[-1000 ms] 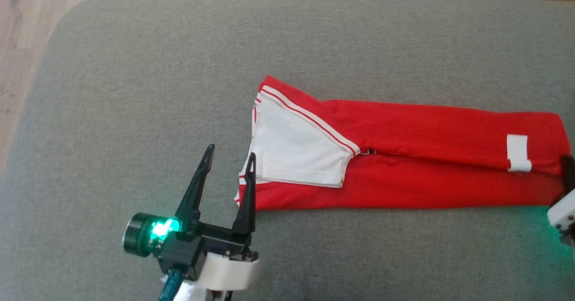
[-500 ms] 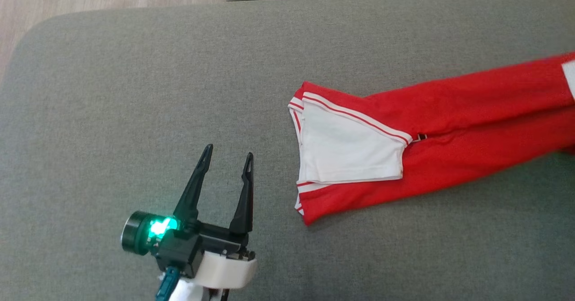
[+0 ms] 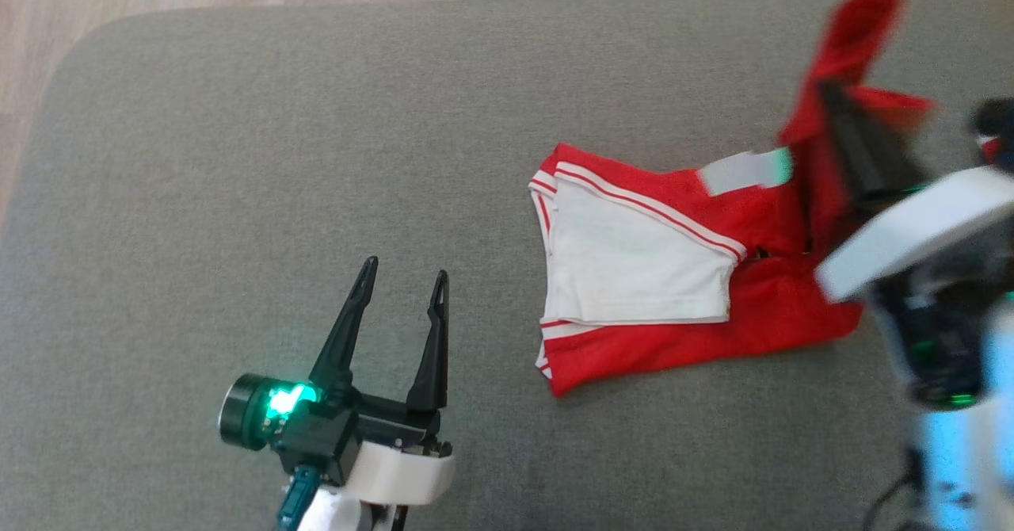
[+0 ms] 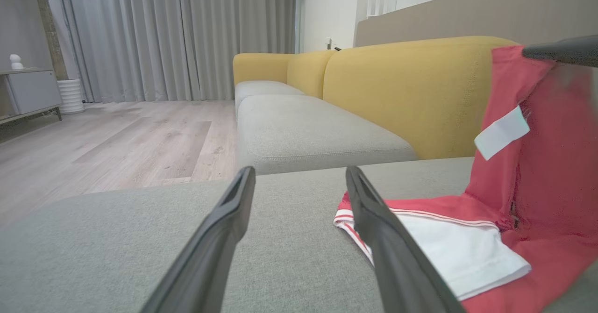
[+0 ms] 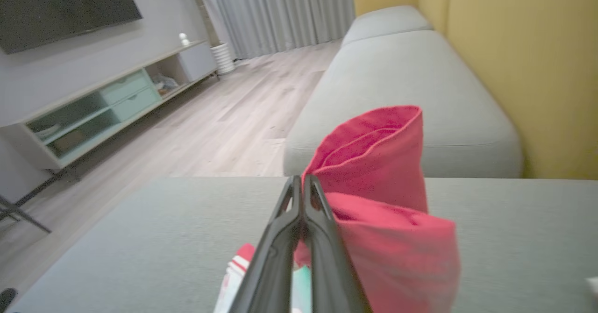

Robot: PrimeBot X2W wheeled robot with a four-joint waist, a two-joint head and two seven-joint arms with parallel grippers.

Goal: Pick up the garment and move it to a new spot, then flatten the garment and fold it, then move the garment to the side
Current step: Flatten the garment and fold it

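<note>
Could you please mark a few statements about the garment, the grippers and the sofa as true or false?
The right gripper is shut on the red garment, lifting one end. True.
The white sleeve end rests on the grey cushion. True.
The left gripper grips the white sleeve. False: it is open and empty, apart from the garment.
The cushion under the garment is yellow. False: it is grey; the backrest is yellow.
A white tag shows on the lifted fabric. True.

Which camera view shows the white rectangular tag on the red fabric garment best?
The left wrist view: the white rectangular tag is sharp against the lifted red fabric garment. The head view blurs it; the right wrist view gives red folds, tag unclear.
</note>
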